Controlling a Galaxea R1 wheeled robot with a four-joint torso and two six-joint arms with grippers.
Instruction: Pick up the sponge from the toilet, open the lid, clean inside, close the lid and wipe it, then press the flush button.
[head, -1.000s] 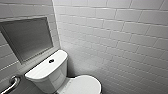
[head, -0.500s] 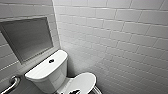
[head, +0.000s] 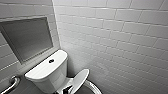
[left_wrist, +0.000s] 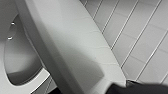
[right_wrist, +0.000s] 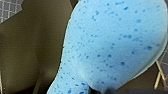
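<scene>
Sponge (right_wrist: 112, 45) is in the right gripper (right_wrist: 105, 90). It looms large in the right wrist view and narrows to a waist at the dark gripper tip, so I read it as clamped there, with most of the pad sticking out free.

Risk 1: with that much overhang, scrubbing could fold the pad or drag it out of the grip and drop it into the bowl (left_wrist: 22, 62).

Lid (head: 80, 79) is part-raised and tilted, neither flat nor leaning back on the tank. It's near, just right of the tank.

Risk 2: it doesn't look self-supporting at this angle. If contact slips on the glossy plastic, the lid drops shut, maybe onto the right arm if that is in the bowl.

Left gripper (left_wrist: 135, 88) sits at the lid's rim edge, touching or just beside it. Can't tell whether it is grasping the rim or only propping it.

Toilet (head: 47, 72) is near left, with the flush button (head: 51, 60) on the tank top. Tiled wall (head: 120, 37) is close on the right.

Risk 3: that leaves little room on that side, so a wide swing could clip the tiles.
</scene>
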